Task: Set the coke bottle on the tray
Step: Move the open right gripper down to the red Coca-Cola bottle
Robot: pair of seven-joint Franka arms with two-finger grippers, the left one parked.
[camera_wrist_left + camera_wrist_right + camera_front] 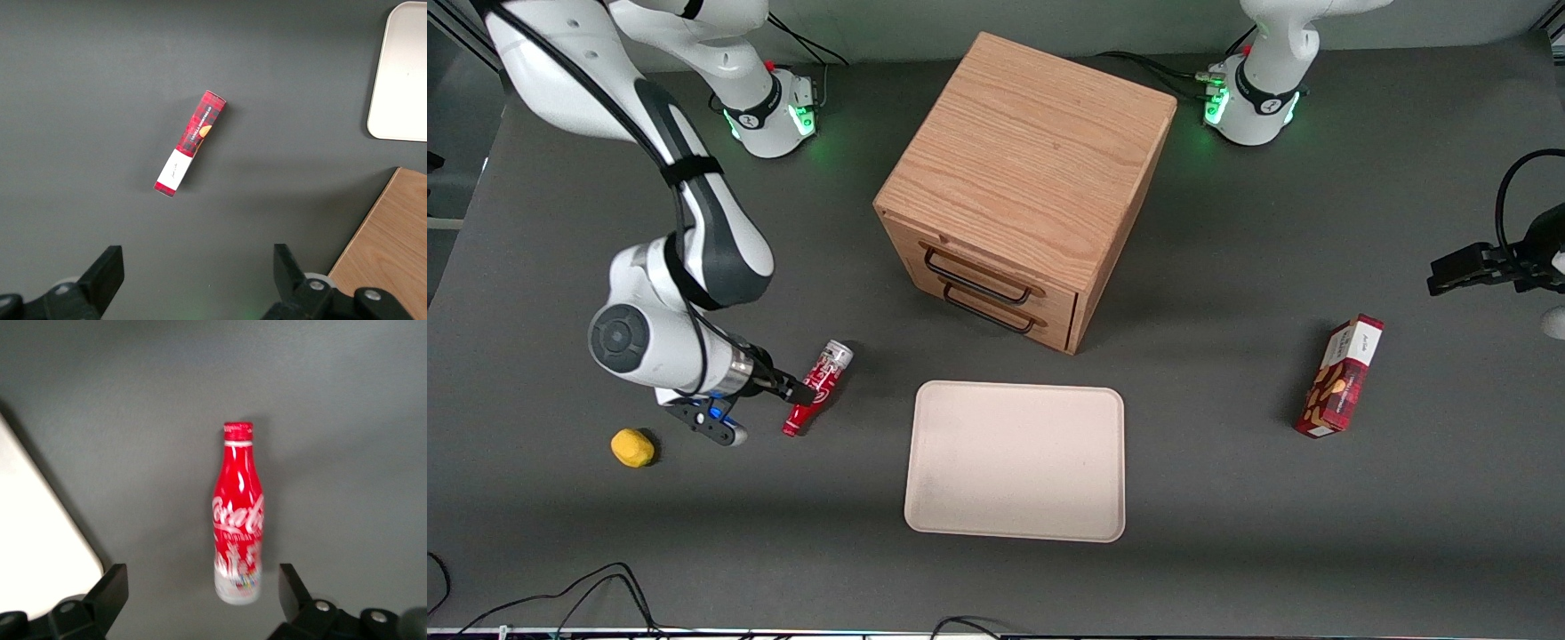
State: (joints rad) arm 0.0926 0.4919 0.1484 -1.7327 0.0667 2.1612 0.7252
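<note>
Dark grey counter (1227, 533) fills the scene, with a wooden drawer cabinet (1027, 187) standing at its middle. Nearer the front camera than the cabinet lies the cream tray (1016, 460), bare. The coke bottle (818, 387) lies on its side on the counter, beside the tray toward my working arm's end, well apart from the tray's rim. A yellow ball (632, 447) sits near it, farther toward that same end. A red snack box (1340, 376) lies toward the parked arm's end.

My tool (805, 391) hovers right over the bottle. In the wrist view its fingers (110, 590) are spread wide with the bottle (238, 513) lying between them, untouched, silver base toward the tool and cap pointing away.

I judge this to be the reach-and-grasp step; nothing is lifted yet. Next I need to lower, close across the bottle's body without rolling it, then lift and carry it sideways over the tray's low rim.
</note>
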